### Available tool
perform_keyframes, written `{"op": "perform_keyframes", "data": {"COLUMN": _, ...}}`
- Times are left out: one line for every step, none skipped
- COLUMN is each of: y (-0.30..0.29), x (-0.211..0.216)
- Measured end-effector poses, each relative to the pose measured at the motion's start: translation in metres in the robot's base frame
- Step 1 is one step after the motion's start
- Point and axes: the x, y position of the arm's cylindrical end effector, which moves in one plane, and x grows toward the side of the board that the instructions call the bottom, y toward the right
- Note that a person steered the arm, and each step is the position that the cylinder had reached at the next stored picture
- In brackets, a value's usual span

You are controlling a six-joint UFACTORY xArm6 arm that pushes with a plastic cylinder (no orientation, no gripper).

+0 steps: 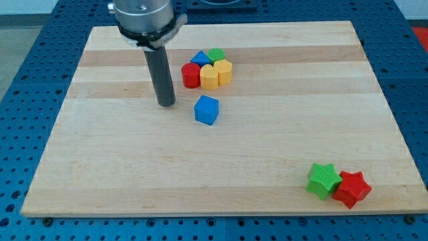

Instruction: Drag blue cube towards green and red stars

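The blue cube point(206, 110) lies on the wooden board a little above the middle. My tip point(166, 104) is on the board just left of it, a short gap apart and not touching. The green star point(324, 179) and the red star point(352, 189) sit side by side, touching, near the board's bottom right corner, far from the cube.
A tight cluster sits above the cube: a red cylinder point(191, 75), a blue triangular block point(200, 58), a green block point(216, 54), and two yellow blocks point(210, 77) point(223, 71). The wooden board point(100, 174) rests on a blue pegboard table point(27, 100).
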Motion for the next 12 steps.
{"op": "perform_keyframes", "data": {"y": 0.069, "x": 0.012}}
{"op": "perform_keyframes", "data": {"y": 0.168, "x": 0.023}}
{"op": "perform_keyframes", "data": {"y": 0.215, "x": 0.023}}
{"op": "perform_keyframes", "data": {"y": 0.194, "x": 0.008}}
{"op": "perform_keyframes", "data": {"y": 0.135, "x": -0.013}}
{"op": "perform_keyframes", "data": {"y": 0.075, "x": 0.008}}
{"op": "perform_keyframes", "data": {"y": 0.086, "x": 0.041}}
{"op": "perform_keyframes", "data": {"y": 0.152, "x": 0.043}}
{"op": "perform_keyframes", "data": {"y": 0.229, "x": 0.046}}
{"op": "perform_keyframes", "data": {"y": 0.273, "x": 0.062}}
{"op": "perform_keyframes", "data": {"y": 0.274, "x": 0.062}}
{"op": "perform_keyframes", "data": {"y": 0.278, "x": 0.073}}
